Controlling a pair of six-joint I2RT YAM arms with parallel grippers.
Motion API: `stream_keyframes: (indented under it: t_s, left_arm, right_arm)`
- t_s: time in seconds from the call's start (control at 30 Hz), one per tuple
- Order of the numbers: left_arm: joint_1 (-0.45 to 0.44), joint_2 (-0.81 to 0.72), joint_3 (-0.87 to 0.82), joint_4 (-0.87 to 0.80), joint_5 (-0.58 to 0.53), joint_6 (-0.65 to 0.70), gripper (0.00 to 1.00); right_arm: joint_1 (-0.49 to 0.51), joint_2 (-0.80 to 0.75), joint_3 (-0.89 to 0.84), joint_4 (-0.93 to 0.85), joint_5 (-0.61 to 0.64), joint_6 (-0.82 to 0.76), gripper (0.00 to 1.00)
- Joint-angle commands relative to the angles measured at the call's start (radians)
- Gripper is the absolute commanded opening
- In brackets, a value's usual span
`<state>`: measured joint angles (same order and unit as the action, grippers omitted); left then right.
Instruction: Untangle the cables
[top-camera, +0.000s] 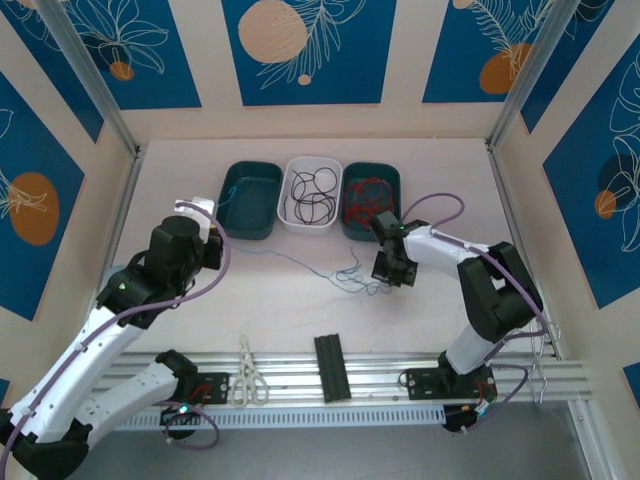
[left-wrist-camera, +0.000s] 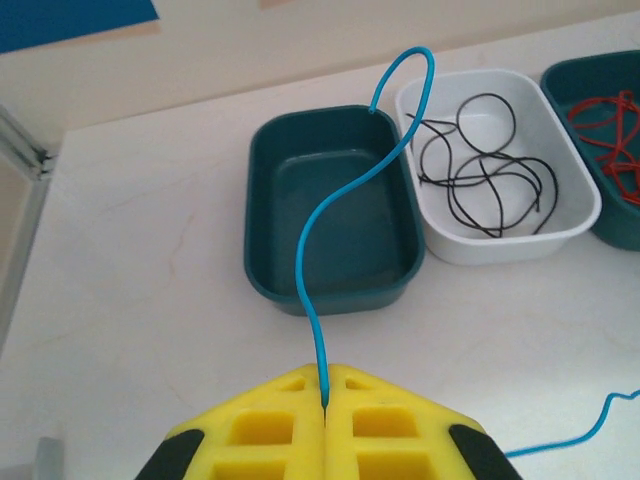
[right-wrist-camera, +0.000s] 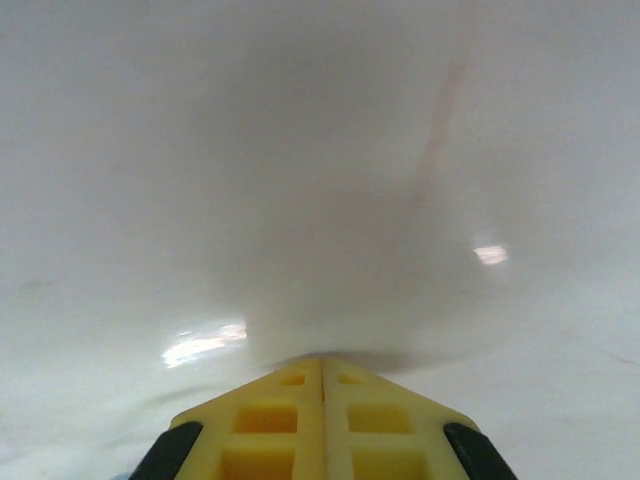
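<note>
Overhead, a pale table (top-camera: 300, 310) sits boxed in by cream walls with blue panels (top-camera: 310, 50) on three sides. Three trays line the far middle: an empty green tray (left-wrist-camera: 330, 290), a white tray (left-wrist-camera: 510, 245) with black cables (top-camera: 312, 193), and a second green tray (top-camera: 372, 166) with red cables (top-camera: 368, 198). The left gripper (left-wrist-camera: 323, 372) is clamped on a blue cable (left-wrist-camera: 310, 240), which arcs over the empty tray and also trails across the open table toward the right gripper (right-wrist-camera: 322, 362). That one has its fingers together, low over bare tabletop; whether it pinches anything, I cannot tell. Scissors (top-camera: 248, 383) and a black block (top-camera: 332, 368) lie on the near rail (top-camera: 400, 365)
</note>
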<state>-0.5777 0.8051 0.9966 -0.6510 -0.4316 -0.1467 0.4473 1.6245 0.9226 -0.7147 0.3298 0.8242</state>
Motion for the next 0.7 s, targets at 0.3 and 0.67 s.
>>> stream_keyframes:
  t_s: [0.3,0.67]
  left_arm:
    - [0.020,-0.080,0.130,0.046,-0.122,0.046,0.00]
    - [0.018,-0.053,0.194,0.148,0.052,0.007,0.00]
  right_arm:
    - [-0.097,-0.150,-0.125,0.034,-0.037,-0.005,0.00]
    - [0.126,-0.261,-0.034,0.176,-0.053,-0.108,0.19]
